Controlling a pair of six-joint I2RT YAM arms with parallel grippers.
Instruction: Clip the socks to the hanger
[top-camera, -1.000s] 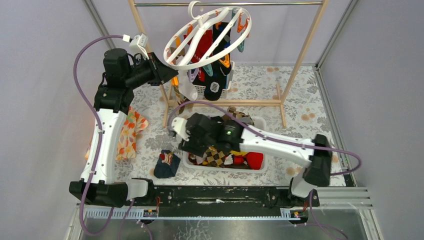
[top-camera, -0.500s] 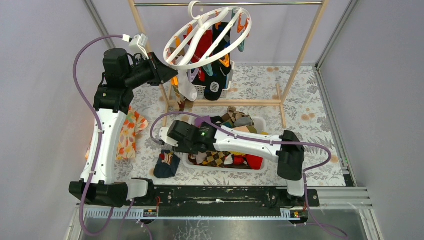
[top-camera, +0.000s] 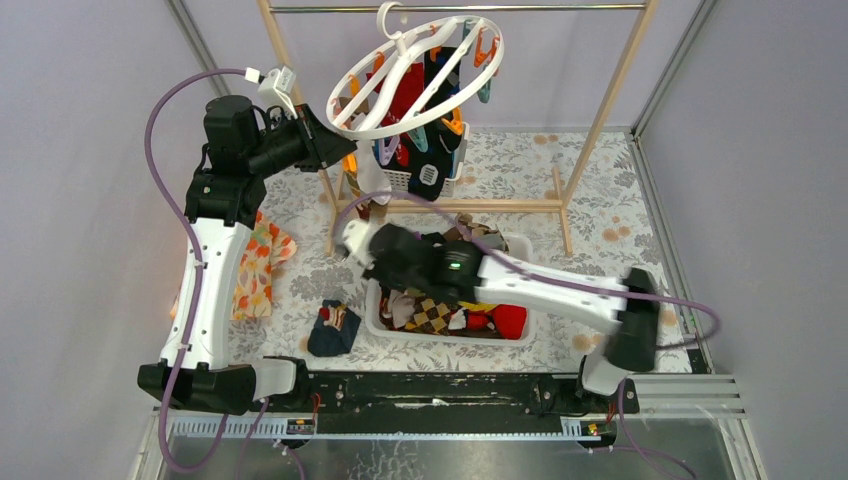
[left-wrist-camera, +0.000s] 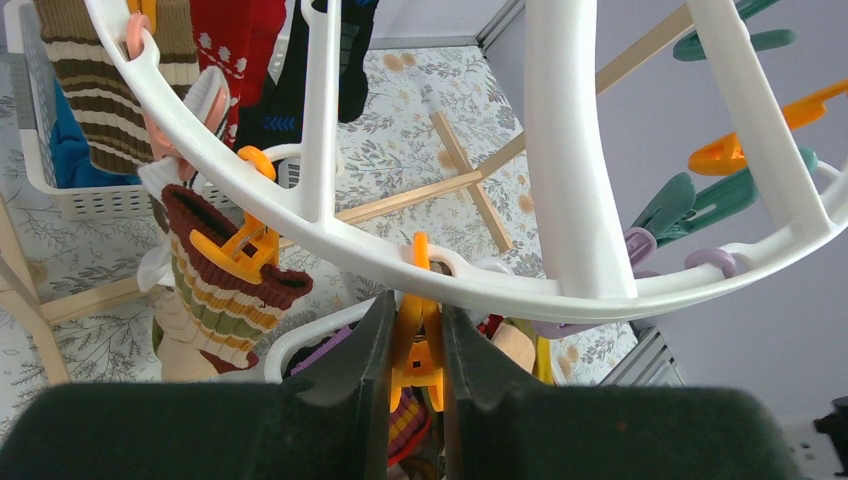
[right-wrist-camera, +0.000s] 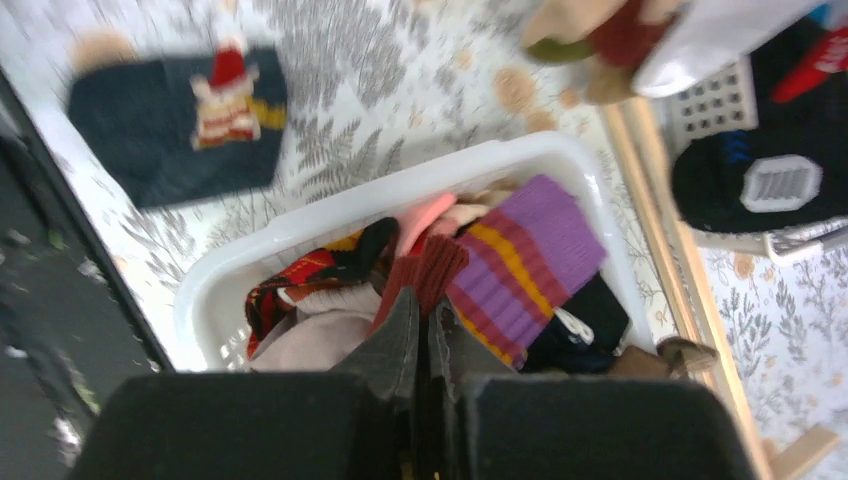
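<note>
Orange clip (left-wrist-camera: 410, 365) at eleven o'clock sits pinched in your left gripper (left-wrist-camera: 417, 310); right gripper (right-wrist-camera: 422, 310) closed above socks (right-wrist-camera: 520, 260).

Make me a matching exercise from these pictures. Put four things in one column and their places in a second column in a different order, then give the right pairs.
Things
1. navy sock
2. purple striped sock
3. orange clip
4. brown striped sock

Places
A. clipped up on the hanger
B. lying on the table, outside the basket
C. lying in the white basket
D. between the fingers of the left hand

Pairs: 1-B, 2-C, 3-D, 4-A
</note>
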